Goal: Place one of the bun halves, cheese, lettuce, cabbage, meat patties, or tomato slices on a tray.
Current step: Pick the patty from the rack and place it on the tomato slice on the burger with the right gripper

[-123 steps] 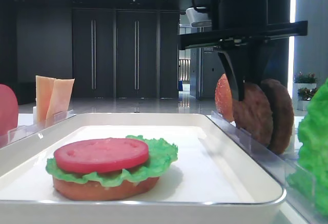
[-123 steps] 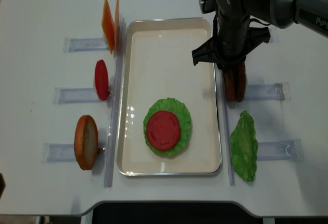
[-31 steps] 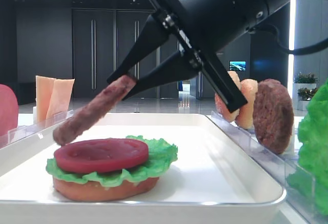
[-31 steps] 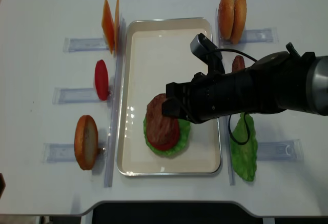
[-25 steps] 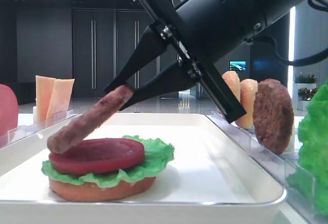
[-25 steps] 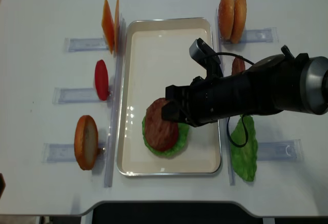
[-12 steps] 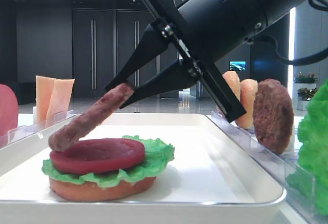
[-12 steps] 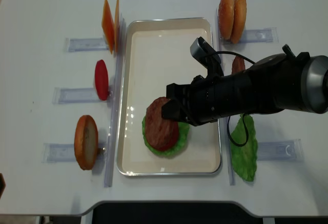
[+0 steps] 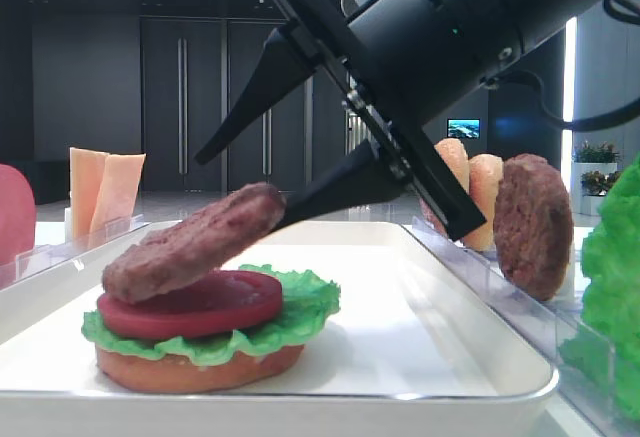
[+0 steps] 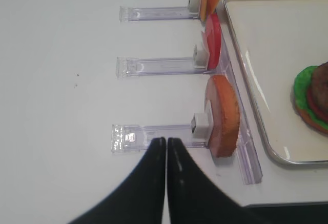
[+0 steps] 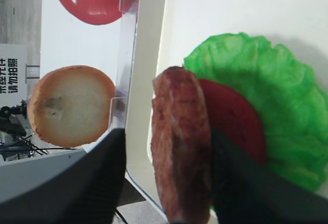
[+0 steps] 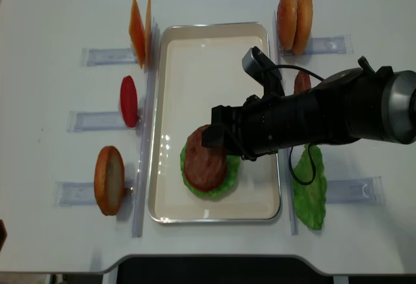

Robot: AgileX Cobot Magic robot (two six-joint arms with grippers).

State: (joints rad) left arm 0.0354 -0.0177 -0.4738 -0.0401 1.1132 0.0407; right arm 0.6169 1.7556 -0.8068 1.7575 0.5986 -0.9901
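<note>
Right gripper (image 9: 270, 172): jaws spread apart around the meat patty (image 9: 190, 240); the upper finger stands clear above it and the lower one touches its raised edge, so this reads as a release, not a grip.
Meat patty: lies tilted on the tomato slice (image 9: 190, 304), low end at 9 o'clock, high end at 3 o'clock toward the gripper; the tilt comes from the slanted approach of the arm.
Stack: bottom bun half (image 9: 200, 365), lettuce (image 9: 300, 309), tomato slice, then patty, set toward the 6 o'clock end of the tray (image 12: 214, 43), just left of its middle in the overhead view.
Left gripper (image 10: 166, 147): fingers pressed together and empty, parked over the table at 9 o'clock of the tray, out of the working arm's way.
Spare parts: cheese (image 12: 138, 27), another tomato slice (image 12: 129, 101) and a bun half (image 12: 108, 179) stand on edge in clear racks (image 10: 154, 13), so a pincer can take each by its rim.
Judgement: placement looks nearly done; the patty may slide if it settles unevenly.
</note>
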